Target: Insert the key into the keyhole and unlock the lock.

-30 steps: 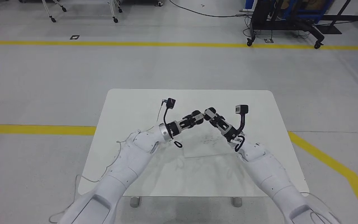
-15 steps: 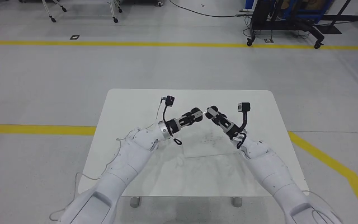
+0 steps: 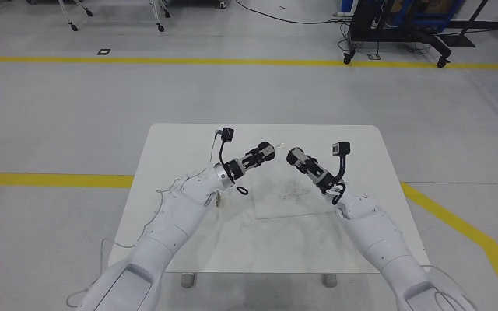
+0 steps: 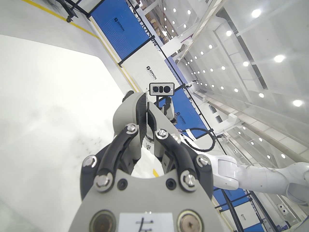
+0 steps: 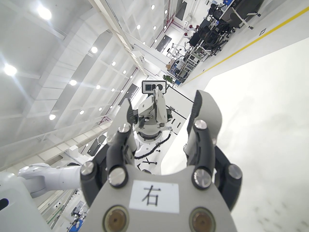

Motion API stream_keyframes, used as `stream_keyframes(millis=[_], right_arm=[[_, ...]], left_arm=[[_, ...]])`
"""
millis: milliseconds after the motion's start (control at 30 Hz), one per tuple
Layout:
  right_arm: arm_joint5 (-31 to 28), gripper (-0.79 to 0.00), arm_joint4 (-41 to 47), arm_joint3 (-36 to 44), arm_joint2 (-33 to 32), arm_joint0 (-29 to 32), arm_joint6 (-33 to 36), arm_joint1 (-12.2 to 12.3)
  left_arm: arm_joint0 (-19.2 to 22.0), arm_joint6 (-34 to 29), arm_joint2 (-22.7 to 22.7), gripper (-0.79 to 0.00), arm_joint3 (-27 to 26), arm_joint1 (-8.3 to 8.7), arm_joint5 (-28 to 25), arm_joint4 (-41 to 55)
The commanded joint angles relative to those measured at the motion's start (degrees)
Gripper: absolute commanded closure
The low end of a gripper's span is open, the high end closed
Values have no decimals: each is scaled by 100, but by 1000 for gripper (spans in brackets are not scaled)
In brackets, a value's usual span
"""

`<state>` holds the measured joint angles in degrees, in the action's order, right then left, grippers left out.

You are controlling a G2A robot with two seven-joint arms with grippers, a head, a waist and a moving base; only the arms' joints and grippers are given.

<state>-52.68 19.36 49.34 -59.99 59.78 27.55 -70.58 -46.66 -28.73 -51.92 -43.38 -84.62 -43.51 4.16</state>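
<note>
While both arms hang over the far half of the white table (image 3: 187, 233), their hands face each other tip to tip, close but apart. On one side, the left hand (image 3: 267, 150) has its fingers (image 4: 141, 112) pressed together. A thin silvery piece, seemingly the key (image 5: 157, 92), pokes out between the tips, held off the table. Just across from the key, the right hand (image 3: 292, 156) is spread wide with nothing between its fingers (image 5: 205, 112).

White table (image 3: 350, 155); left pincer (image 4: 146, 97) grey, black ribbed pads (image 4: 142, 114); yellow floor stripes (image 3: 233, 60).
</note>
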Motion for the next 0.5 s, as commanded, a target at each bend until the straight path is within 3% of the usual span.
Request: stream_keyframes(millis=[0, 200, 367, 467], right_arm=[[0, -785, 0, 0, 0, 0, 0, 0], [0, -785, 0, 0, 0, 0, 0, 0], [-62, -785, -1765, 135, 25, -128, 95, 91], [-341, -785, -2695, 96, -49, -297, 528, 209]], left_arm=[[0, -7, 5, 0, 0, -1, -1, 5], [-96, 214, -74, 0, -172, 3, 19, 110], [-310, 284, -182, 0, -789, 96, 216, -383], [-335, -389, -219, 0, -1071, 201, 630, -721]])
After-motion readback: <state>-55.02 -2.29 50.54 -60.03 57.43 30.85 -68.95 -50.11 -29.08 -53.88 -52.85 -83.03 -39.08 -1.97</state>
